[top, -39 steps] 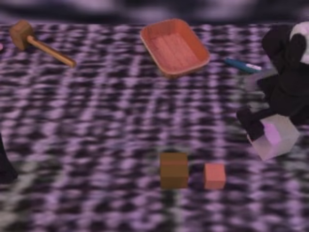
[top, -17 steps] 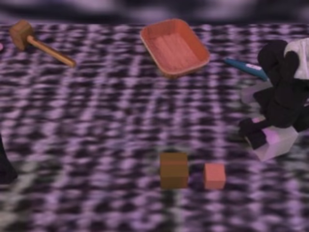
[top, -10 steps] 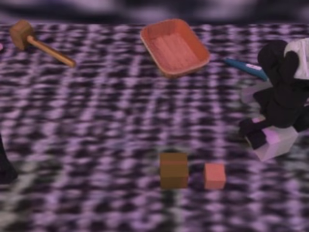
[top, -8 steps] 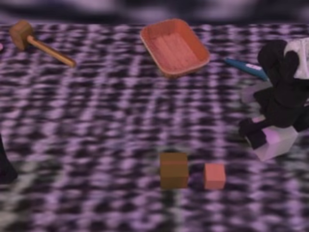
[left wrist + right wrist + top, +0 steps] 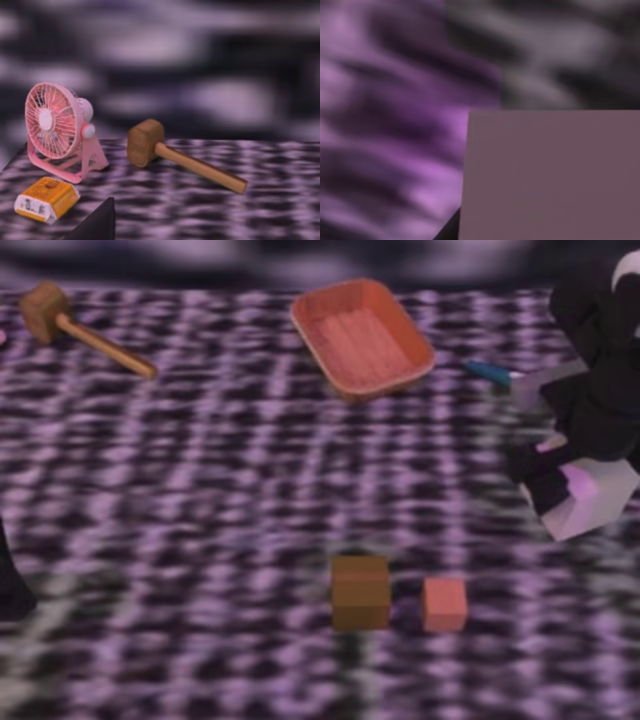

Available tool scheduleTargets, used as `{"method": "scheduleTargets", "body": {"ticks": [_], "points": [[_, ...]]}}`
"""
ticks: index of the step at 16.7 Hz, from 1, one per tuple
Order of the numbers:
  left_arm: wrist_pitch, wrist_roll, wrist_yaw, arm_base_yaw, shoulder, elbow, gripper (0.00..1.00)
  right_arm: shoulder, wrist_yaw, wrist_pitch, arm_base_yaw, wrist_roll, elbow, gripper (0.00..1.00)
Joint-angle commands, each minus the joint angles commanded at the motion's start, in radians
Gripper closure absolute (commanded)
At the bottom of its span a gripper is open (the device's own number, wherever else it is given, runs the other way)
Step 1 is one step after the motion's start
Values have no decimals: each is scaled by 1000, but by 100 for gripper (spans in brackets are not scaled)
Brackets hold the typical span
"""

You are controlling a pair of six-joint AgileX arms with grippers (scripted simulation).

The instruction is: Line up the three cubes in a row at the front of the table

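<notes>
My right gripper is shut on the largest, pale pink-lilac cube and holds it tilted, off the table, at the right side. In the right wrist view that cube fills the lower right of the frame. The brown wooden-looking cube and the small salmon-orange cube sit side by side on the table near the front centre, a small gap between them. My left arm is parked at the left edge.
An orange-red tray lies at the back centre, with a blue pen to its right. A wooden mallet lies at the back left. The left wrist view also shows a pink fan and an orange box.
My right gripper has risen with the pale pink-lilac cube, which has shifted right and toward the back. The brown and salmon-orange cubes have not moved.
</notes>
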Motion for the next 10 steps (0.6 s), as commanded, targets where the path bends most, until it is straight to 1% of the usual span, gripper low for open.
{"method": "scheduleTargets", "body": {"ticks": [4,6,8,10], "points": [[0,0,0,0,0,0,0,-2,0,-5,-5,1,2,100],[0,0,0,0,0,0,0,7,0,-12,7,15,15,100],[0,0,0,0,0,0,0,43,0,-39,50,69,71,100],[0,0,0,0,0,0,0,100,1,-84,119,165,166,100]]}}
